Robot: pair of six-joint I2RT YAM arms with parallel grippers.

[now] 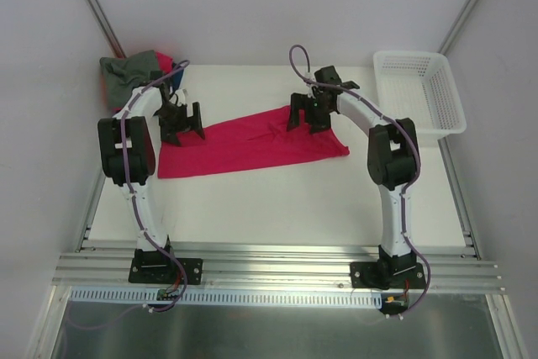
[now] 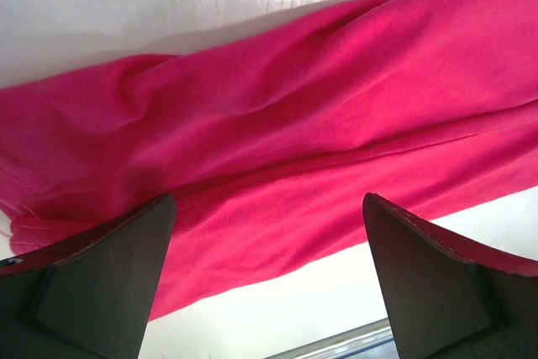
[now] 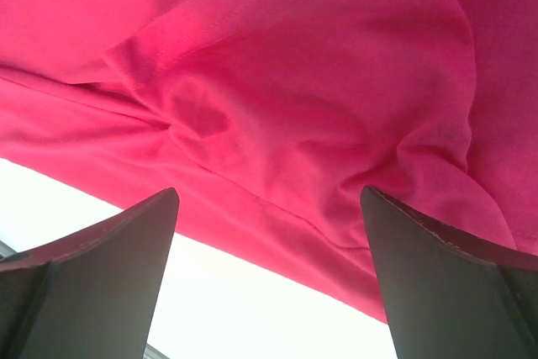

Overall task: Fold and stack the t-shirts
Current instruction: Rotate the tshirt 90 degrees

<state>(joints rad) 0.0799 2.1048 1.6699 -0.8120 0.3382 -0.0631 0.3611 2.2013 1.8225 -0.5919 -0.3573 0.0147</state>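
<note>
Just then my left gripper and right gripper hung spread wide over the crimson t-shirt; the white basket stood well apart, far right.

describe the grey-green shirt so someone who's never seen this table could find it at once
Take the white table and look to its far left corner, where a small heap of cloth sits. The grey-green shirt is the crumpled piece on top of it. Unlike the crimson t-shirt spread out mid-table, it is dull-coloured and bunched up.
</note>
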